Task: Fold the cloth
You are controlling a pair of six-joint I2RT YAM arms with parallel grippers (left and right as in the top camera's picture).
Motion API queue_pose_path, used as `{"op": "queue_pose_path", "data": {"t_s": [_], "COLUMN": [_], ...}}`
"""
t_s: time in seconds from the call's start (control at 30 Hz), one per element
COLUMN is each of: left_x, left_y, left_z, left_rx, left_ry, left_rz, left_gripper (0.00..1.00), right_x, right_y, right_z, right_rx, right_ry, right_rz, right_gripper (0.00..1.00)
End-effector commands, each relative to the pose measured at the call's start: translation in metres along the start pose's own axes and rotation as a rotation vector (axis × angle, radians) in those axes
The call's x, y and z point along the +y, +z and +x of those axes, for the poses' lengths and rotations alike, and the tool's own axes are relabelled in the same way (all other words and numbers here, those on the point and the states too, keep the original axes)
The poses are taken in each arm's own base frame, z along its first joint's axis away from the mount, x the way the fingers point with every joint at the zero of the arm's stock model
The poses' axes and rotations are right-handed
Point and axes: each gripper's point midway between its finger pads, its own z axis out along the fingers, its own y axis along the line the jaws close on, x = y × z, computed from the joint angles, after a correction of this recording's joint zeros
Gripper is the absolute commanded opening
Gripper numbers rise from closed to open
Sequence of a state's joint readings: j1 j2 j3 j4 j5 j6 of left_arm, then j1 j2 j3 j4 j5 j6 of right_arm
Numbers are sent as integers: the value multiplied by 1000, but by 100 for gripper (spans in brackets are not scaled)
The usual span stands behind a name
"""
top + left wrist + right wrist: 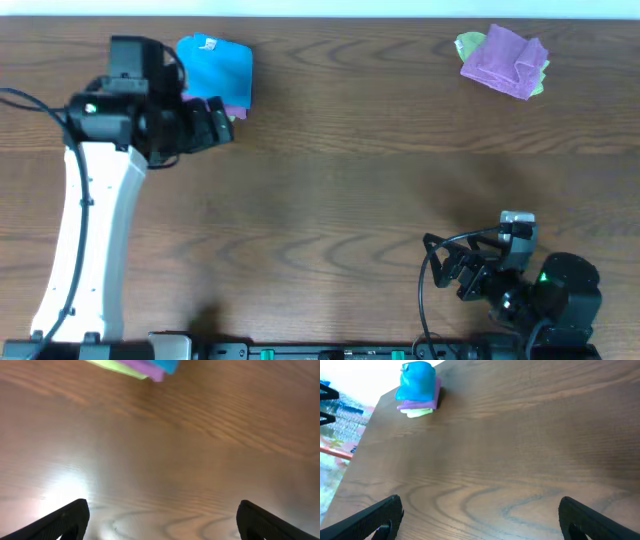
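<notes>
The sky-blue cloth (215,68) lies folded on top of a small stack at the far left of the table, with a purple cloth (236,108) showing under its near edge. The stack also shows in the right wrist view (418,381) and its corner at the top of the left wrist view (167,364). My left gripper (218,122) is open and empty, just in front of the stack and apart from it. My right gripper (462,265) is open and empty near the front right edge.
A crumpled purple cloth (505,60) lies over a yellow-green cloth (468,44) at the far right. In the stack a yellow-green cloth (420,412) lies under the purple one. The table's left edge (370,415) shows in the right wrist view.
</notes>
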State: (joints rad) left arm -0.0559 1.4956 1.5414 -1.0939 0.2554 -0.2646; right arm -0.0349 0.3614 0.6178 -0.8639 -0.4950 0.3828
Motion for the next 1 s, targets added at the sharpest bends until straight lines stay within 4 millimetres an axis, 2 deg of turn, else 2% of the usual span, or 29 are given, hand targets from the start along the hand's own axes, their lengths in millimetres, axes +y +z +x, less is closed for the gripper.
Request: {"op": "queue_pose_path", "data": {"t_s": [0.0,0.17,0.27,0.43,0.53,0.7,0.97], "left_x": [-3,1,15,48,67,87,110], "left_y": [-6,-7,-9,-9,-5,7,29], "left_z": [17,41,54,88,111,137,153], "left_rx": [-35,-199,-307,-462,-527,-607,-642], "left_ry": [56,98,105,104,100,111,178], "left_rz": [12,76,69,14,-18,-27,-95], "left_gripper": [95,95,95,95,95,95,95], "right_x": [1,1,1,1,1,1,1], "right_y": [0,0,0,0,0,0,0], "right_z": [2,2,2,2,2,2,2], "right_rx": [4,4,4,4,4,4,4], "right_ry": [8,8,8,8,8,8,8], "right_rz": [-8,-8,-8,-8,-8,-8,-8], "right_gripper": [99,99,99,99,99,99,99]}}
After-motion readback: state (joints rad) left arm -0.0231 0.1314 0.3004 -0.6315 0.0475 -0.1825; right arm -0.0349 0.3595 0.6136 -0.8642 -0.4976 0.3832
